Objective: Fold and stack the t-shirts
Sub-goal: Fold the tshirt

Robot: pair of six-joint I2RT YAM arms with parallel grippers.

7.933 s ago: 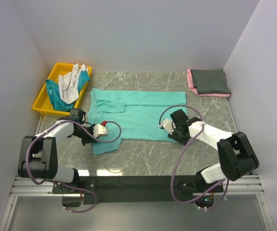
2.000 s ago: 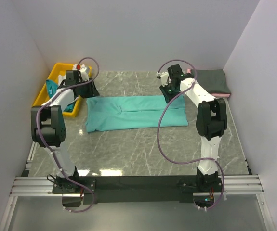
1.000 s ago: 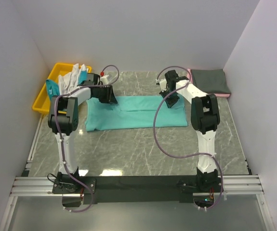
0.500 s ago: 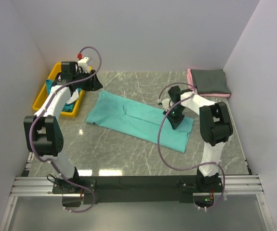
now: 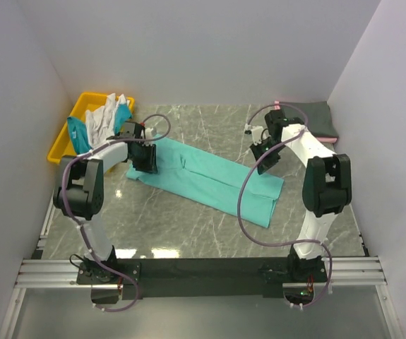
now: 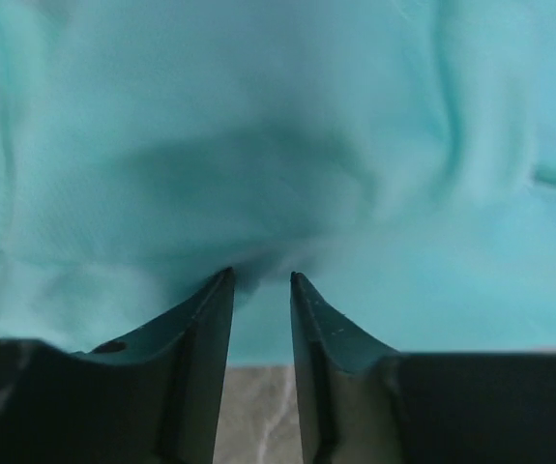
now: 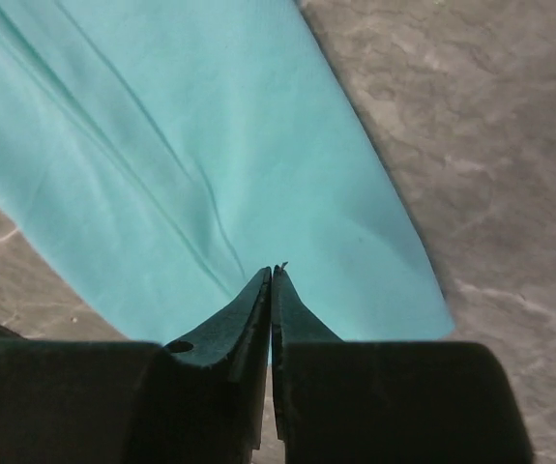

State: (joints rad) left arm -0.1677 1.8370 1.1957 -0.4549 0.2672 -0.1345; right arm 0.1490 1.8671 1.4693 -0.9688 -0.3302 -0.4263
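The grey marble tabletop (image 5: 188,233) fills most of my overhead view. On it the sea-green t-shirt (image 5: 210,180) lies folded into a long band, slanting from the far left, near the bin, to the near right. At the far right corner a dark grey shirt (image 5: 312,116) sits folded on top of a pink shirt (image 5: 328,140), well apart from the green one. The yellow bin (image 5: 81,107) stands at the far left with a white shirt (image 5: 102,120) and a teal shirt (image 5: 75,134) heaped in it. My left end effector (image 6: 261,278) is down at the band's left end, its fingers a little apart, tips against the cloth. My right end effector (image 7: 272,271) hangs over the band's right end with its fingers pressed together; I see no cloth between them.
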